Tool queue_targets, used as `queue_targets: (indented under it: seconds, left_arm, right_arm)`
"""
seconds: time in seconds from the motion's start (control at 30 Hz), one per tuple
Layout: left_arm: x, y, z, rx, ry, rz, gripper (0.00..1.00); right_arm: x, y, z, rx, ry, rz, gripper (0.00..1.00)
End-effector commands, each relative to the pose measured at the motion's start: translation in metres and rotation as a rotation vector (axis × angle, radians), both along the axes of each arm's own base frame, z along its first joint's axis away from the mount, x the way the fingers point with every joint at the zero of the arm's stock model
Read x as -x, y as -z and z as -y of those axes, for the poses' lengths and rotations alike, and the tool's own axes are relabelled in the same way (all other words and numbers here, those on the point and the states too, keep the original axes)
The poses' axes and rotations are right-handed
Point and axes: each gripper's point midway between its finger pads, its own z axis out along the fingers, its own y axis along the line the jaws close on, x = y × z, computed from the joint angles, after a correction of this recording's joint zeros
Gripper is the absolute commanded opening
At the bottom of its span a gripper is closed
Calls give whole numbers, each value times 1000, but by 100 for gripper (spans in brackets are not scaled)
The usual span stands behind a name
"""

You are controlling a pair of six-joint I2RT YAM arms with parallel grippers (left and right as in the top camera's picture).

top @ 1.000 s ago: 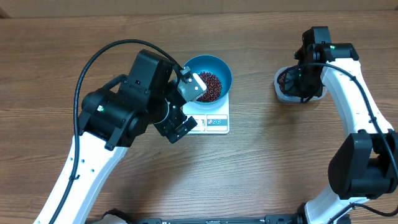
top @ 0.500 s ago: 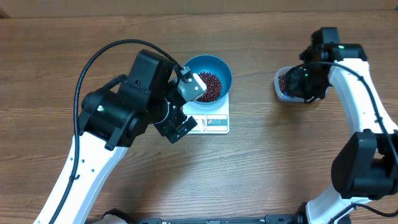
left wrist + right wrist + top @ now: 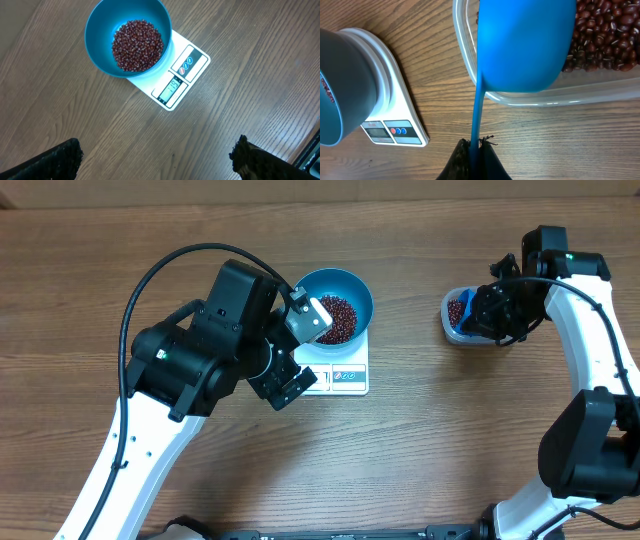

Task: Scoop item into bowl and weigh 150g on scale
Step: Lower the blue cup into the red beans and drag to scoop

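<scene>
Scoop [image 3: 522,45] handle is clamped tight between the right gripper [image 3: 475,157] fingers, so the blue cup is carried straight ahead of the fingertips, its underside shown over the tub [image 3: 545,97]. Beans [image 3: 605,35] are seen in the tub beyond the cup; whether any are loaded in the cup cannot be told, as only its back is shown. Off to one side of those fingers the scale [image 3: 395,100] is caught, with the bowl [image 3: 345,75] set on it so every added scoop gets weighed. The left gripper [image 3: 155,155] is spread wide and nothing is held. It is hung above so that the bowl, with a heap of beans already in it, is framed ahead of its fingers [image 3: 50,160], along with the display, too small to be read. More scooping is judged likely
</scene>
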Motion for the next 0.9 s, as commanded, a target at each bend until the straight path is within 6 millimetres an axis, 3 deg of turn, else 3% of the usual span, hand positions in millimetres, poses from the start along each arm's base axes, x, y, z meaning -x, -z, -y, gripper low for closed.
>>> queue_targets:
  seconds: [0.0,0.3,0.87]
  left_arm:
    - [-2,-9,-1,10,-6,25,100]
    - [-1,-9,-1,10,-6,25,99]
    - [-2,-9,-1,10,-6,25,99]
  right_arm:
    - [1,-20,-12,-76,-13,41,4]
    - [9,-21,15,-101,69,7,4]
    - [17,-20,44,-109,148,-18,4]
